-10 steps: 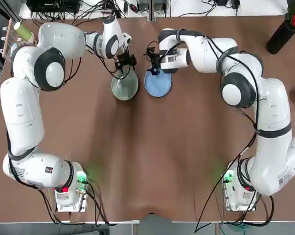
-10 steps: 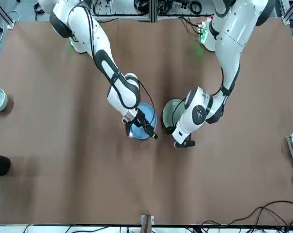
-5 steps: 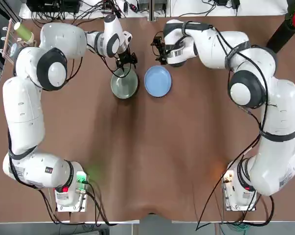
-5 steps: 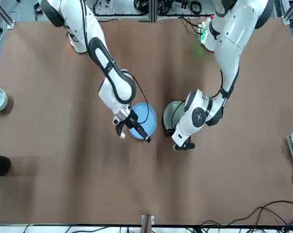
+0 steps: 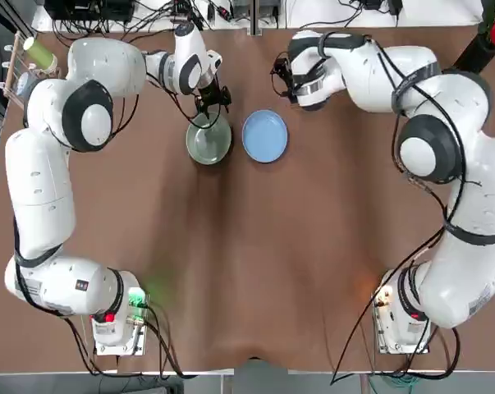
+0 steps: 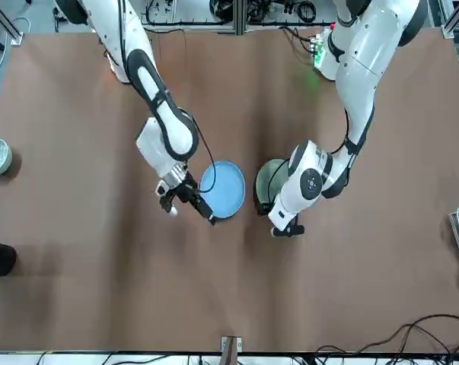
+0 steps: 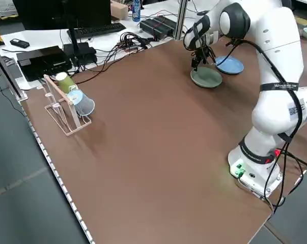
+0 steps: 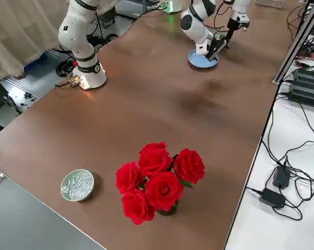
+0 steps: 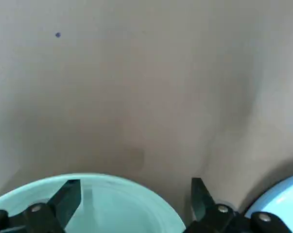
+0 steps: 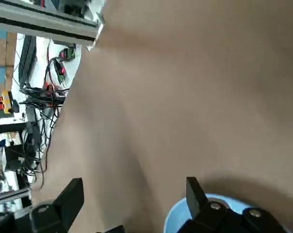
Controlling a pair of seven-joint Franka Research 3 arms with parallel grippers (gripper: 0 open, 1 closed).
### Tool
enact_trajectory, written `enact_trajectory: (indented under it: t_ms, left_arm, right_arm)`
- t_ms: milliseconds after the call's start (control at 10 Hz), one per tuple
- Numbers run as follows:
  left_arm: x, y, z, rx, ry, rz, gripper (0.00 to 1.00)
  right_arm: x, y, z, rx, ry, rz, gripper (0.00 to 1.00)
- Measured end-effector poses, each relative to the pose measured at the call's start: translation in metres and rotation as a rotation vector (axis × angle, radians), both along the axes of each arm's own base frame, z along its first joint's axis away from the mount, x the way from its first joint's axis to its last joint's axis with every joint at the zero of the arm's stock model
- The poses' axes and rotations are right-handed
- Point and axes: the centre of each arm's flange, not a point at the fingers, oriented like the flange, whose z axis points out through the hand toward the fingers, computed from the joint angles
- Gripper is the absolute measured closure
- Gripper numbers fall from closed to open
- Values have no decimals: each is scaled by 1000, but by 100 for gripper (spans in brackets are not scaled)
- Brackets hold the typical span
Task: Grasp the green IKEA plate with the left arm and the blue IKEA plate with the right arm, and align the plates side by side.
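Note:
The green IKEA plate (image 5: 208, 142) and the blue IKEA plate (image 5: 265, 136) lie flat side by side on the brown table, a narrow gap between them. My left gripper (image 5: 210, 103) hangs over the green plate's far rim. In the left wrist view it (image 9: 134, 194) is open, with the green plate's (image 9: 102, 204) rim between its fingers (image 9: 68, 196). My right gripper (image 5: 281, 74) is open and raised, beyond the blue plate and apart from it. The right wrist view shows the blue plate's (image 10: 182, 218) edge below the empty fingers (image 10: 195, 194). In the front view the left arm hides part of the green plate (image 6: 269, 176).
A wooden cup rack (image 7: 66, 101) stands at the far left. Red roses in a dark vase (image 8: 157, 179) and a small glass bowl (image 8: 77, 184) sit at the table's right end. A metal post (image 5: 253, 16) and cables line the far edge.
The right gripper has moved up and away from the blue plate toward the far right. The blue plate stays flat. The left gripper has stayed at the green plate's far rim.

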Motion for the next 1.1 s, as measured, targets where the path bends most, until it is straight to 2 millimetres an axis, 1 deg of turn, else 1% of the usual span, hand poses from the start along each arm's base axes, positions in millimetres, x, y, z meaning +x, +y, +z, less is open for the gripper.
enact_trajectory:
  t_ms: [200, 300, 400, 500, 600, 700, 800, 900, 1000, 1100]
  left_arm:
    - [3, 0, 2, -3, -6, 2, 0]
    - [4, 0, 2, -1, -8, 3, 0]
    - [5, 1, 1, 5, -10, 4, 0]
    - [4, 0, 0, 9, -11, 1, 0]
    - [3, -2, -1, 11, -12, -2, 0]
    - [2, -3, -1, 12, -9, 1, 0]
    - [0, -6, -2, 13, -5, 9, 0]
    - [-2, -9, -3, 18, 3, 8, 0]
    - [-6, -11, -5, 29, 23, 6, 0]
    - [-9, -12, -7, 37, 39, 1, 0]
  right_arm:
    - [17, -52, 26, -58, -59, 37, 5]
    - [23, -79, 38, -90, -89, 89, 5]
    - [26, -100, 50, -116, -116, 149, 5]
    - [25, -118, 61, -150, -143, 211, 5]
    - [25, -139, 69, -224, -180, 293, 5]
    - [23, -164, 76, -295, -204, 388, 5]
    - [24, -192, 86, -340, -215, 493, 4]
    - [28, -224, 104, -404, -226, 591, 4]
    - [30, -254, 125, -487, -234, 666, 2]
    - [28, -278, 148, -565, -229, 740, 0]
